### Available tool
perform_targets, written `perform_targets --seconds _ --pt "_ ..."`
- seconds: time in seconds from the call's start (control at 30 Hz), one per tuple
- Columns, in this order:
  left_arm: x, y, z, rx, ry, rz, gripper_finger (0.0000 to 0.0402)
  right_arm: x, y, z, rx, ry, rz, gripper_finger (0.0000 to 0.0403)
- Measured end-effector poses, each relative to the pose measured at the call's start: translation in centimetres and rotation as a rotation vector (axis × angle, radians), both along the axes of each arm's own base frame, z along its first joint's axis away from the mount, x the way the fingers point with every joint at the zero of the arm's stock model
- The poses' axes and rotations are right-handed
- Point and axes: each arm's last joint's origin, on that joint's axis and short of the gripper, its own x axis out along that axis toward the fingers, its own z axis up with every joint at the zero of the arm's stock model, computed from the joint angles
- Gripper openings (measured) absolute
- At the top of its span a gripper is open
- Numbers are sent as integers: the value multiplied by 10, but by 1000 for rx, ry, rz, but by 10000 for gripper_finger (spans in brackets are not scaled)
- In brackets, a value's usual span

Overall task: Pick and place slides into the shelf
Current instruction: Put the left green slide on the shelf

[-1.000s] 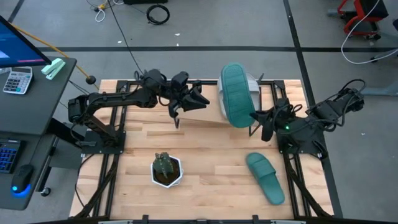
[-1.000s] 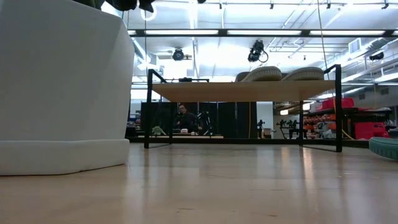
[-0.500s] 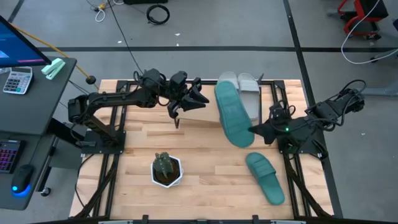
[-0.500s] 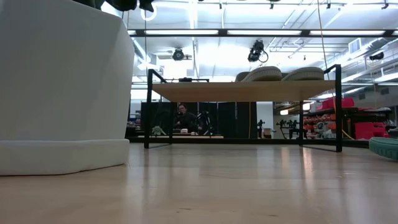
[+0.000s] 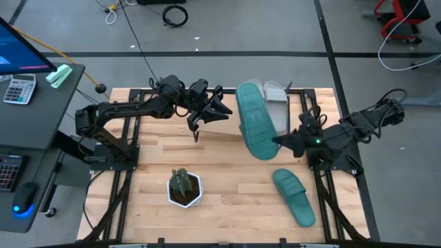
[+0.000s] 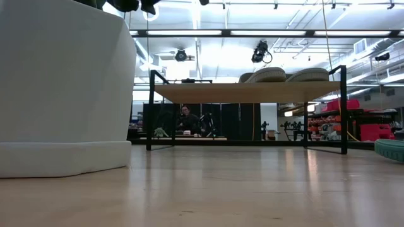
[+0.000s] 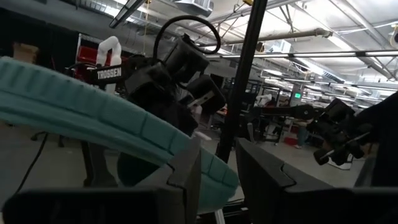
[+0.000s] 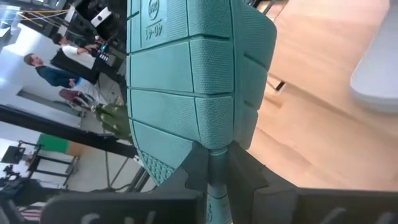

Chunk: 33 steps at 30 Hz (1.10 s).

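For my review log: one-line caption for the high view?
Right gripper holds a teal foam slide sandal sole-up over the wooden shelf.

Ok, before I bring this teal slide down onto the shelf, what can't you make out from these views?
- High view: the held teal slide covers part of the shelf and the grey slides.
- Low view: neither gripper shows; the white pot blocks the left side.
- Low view: the second teal slide is cut off by the right edge.
- Right wrist view: the sole hides what is behind it.
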Motion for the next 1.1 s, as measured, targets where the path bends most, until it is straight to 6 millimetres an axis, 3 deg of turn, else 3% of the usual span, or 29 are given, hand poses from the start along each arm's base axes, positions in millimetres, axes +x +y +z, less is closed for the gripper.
perform_targets --seconds 0.27,0.43,0.8,1.1 --pt "0 0 0 0 0 0 107 7 -7 10 -87 -86 -5 32" --pt "0 0 0 -16 6 -6 107 7 -10 16 -246 -103 -2 32" --pt "-8 12 8 -142 16 -75 107 1 -19 12 -860 160 -83 30" --pt "-32 23 33 -285 -200 -129 107 0 -24 33 -1250 425 -263 30"
